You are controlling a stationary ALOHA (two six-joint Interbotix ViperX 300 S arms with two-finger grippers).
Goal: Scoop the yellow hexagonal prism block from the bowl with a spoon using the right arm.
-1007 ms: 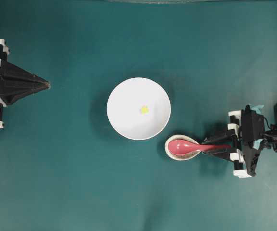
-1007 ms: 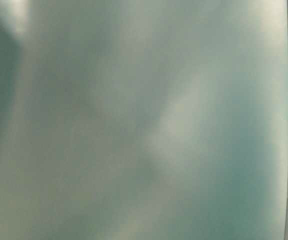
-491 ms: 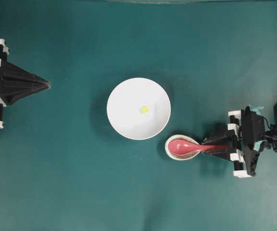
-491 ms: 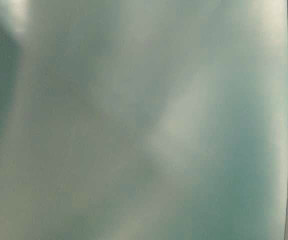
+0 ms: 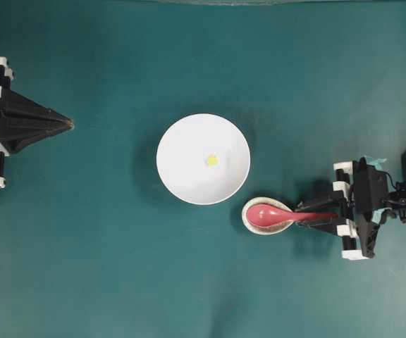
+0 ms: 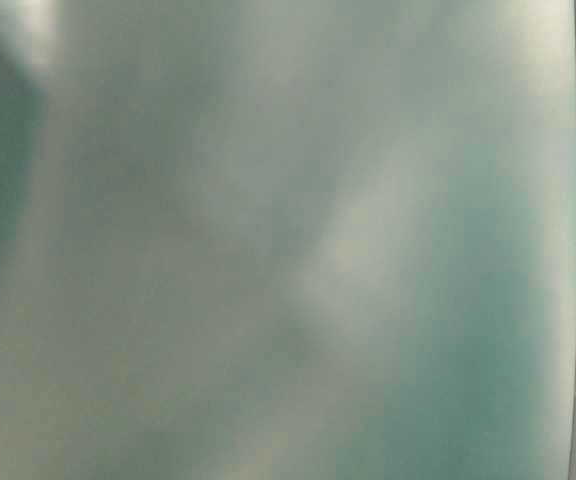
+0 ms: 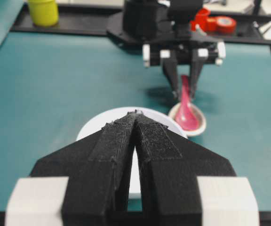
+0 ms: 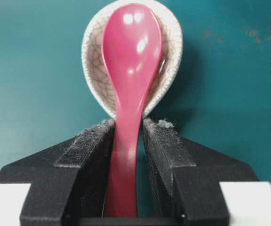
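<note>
The right end effector (image 8: 128, 141) has its two fingers (image 8: 91, 146) on each side of the spoon (image 8: 128, 94) handle, narrow but with a small gap on one side, so it may not be squeezing yet. The scoop rests in the little speckled dish (image 8: 171, 52) just ahead, keeping the handle up. The yellow hexagonal prism block (image 5: 211, 160) sits in the bowl (image 5: 182, 176), farther ahead. The left end effector (image 7: 135, 117) is closed, far away.

A teal worktop (image 5: 104, 267) carries a large white bowl (image 5: 182, 176) near its middle. Just beside the bowl, toward the worktop's right edge and slightly nearer the bottom edge, a small speckled dish (image 5: 249, 220) rests directly on the surface.
</note>
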